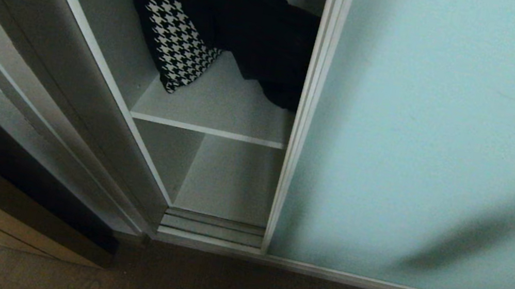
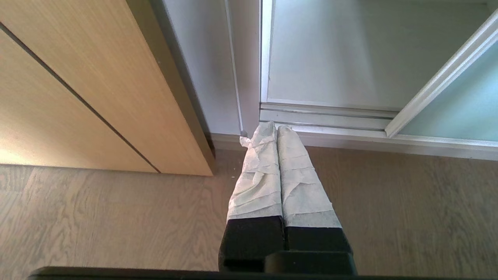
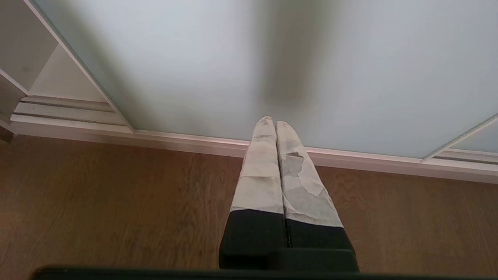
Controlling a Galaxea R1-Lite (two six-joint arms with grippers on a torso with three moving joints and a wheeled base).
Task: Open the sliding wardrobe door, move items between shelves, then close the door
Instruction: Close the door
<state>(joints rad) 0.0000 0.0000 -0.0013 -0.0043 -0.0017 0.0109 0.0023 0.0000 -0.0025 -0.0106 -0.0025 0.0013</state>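
Houndstooth piece [image 1: 175, 42] lengthwise, slanting shelfward

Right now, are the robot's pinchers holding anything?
No. The left gripper and the right gripper are both shut on nothing, above the wooden floor in front of the sliding wardrobe door.

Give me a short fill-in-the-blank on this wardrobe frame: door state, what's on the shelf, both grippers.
1. The sliding wardrobe door of frosted teal glass stands partly ____, leaving a gap at its left edge.
2. The houndstooth piece and the black bag lie on the ____ of the two shelves in view.
3. The left gripper and the right gripper both have their fingers ____, holding nothing.
4. Both grippers hang over the wooden ____.

Missing words: open; upper; shut; floor
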